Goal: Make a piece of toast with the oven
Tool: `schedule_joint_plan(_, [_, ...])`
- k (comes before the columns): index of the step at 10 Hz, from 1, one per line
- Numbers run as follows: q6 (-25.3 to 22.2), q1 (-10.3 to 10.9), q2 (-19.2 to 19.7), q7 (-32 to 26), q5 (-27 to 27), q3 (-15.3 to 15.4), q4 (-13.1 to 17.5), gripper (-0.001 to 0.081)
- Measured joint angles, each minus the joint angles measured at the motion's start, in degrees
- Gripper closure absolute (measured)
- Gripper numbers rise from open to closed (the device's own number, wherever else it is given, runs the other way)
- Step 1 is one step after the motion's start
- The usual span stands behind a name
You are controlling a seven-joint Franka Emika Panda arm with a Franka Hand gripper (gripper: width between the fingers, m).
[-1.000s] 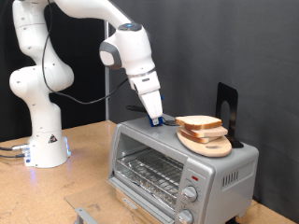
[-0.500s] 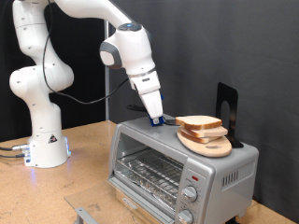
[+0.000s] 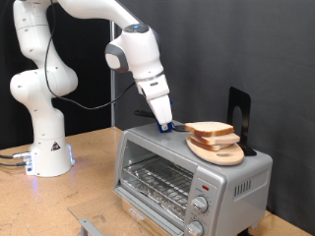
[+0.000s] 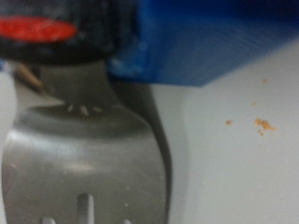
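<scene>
The silver-grey oven (image 3: 177,175) stands on the wooden table, its glass door folded down and the wire rack showing inside. On its top, a round wooden board (image 3: 220,153) carries the piece of toast (image 3: 210,129), with another slice under it. My gripper (image 3: 167,126) is lowered onto the oven's top just to the exterior view's left of the board. In the wrist view, a slotted metal spatula blade (image 4: 89,154) with a red part on its handle lies very close on the pale oven top (image 4: 238,159), beside a blue fingertip (image 4: 215,42).
A black upright stand (image 3: 239,111) rises behind the board. The arm's white base (image 3: 47,152) sits on the table (image 3: 94,182) at the exterior view's left. The open oven door's handle shows near the exterior view's bottom edge. Two knobs (image 3: 200,205) are on the oven's right panel.
</scene>
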Motion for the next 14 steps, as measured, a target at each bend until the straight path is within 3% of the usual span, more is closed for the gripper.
schedule_joint_plan(1, [0.0,0.0,0.0,0.0,0.0,0.0,0.0,0.0321])
schedule_joint_plan(2, [0.0,0.0,0.0,0.0,0.0,0.0,0.1,0.0247])
schedule_joint_plan(3, [0.0,0.0,-0.1,0.0,0.0,0.0,0.1,0.0107])
schedule_joint_plan(4, [-0.1,0.0,-0.2,0.0,0.0,-0.1,0.2,0.0107])
schedule_joint_plan(5, [-0.2,0.0,-0.3,0.0,0.0,-0.1,0.2,0.002])
schedule_joint_plan(14, [-2.1,-0.2,-1.1,3.2,0.9,-0.3,0.3,0.0001])
